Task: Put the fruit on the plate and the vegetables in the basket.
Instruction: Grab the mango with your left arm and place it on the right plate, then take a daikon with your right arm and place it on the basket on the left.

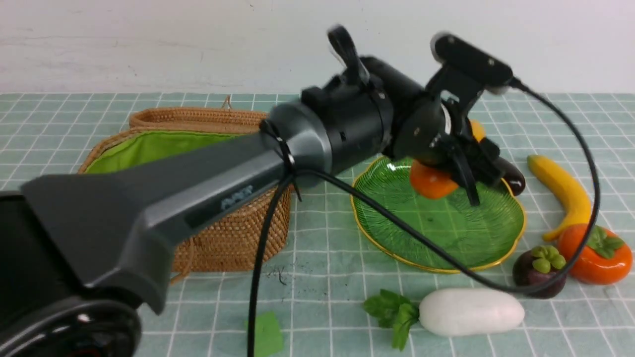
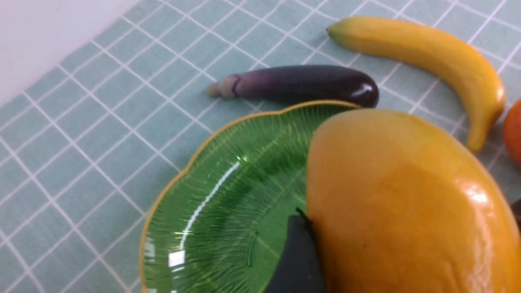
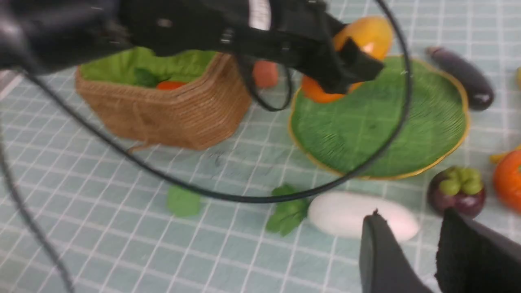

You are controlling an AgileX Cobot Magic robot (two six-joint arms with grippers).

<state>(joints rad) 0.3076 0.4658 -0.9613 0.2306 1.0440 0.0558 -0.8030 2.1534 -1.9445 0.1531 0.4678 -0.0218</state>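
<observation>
the left arm reaches across the scene to the plate [image 1: 446, 233], and the left claw [image 1: 464, 171] is clamped on the mango [image 1: 429, 181] with its jaws spread wide around the fruit. in the left wrist view one dark finger [image 2: 297, 252] presses against the mango's side. the mango sits tilted over the far left part of the plate; whether its lower end touches the dish i cannot tell. nothing else is on the plate.

the right claw [image 3: 411, 219] shows only in its own wrist view: the two fingers stand apart with nothing between them, hanging above the counter [image 1: 327, 258] near the radish [image 1: 471, 311].

the basket [image 1: 233, 238] stands to the robot's left of the plate, lid back, green lining showing. the carrot [image 3: 169, 84] lies inside it.

still on the counter:
- the eggplant [image 1: 513, 178] – just beside the plate's far right rim
- the banana [image 1: 560, 191] – to the right of the plate
- the persimmon [image 1: 595, 253], just beside the banana's near tip, with the mangosteen [image 1: 538, 270] right next to it
- the radish, in front of the plate, leaves pointing toward the robot's left
- a small green piece [image 1: 268, 332] near the front edge, well apart from the basket
</observation>
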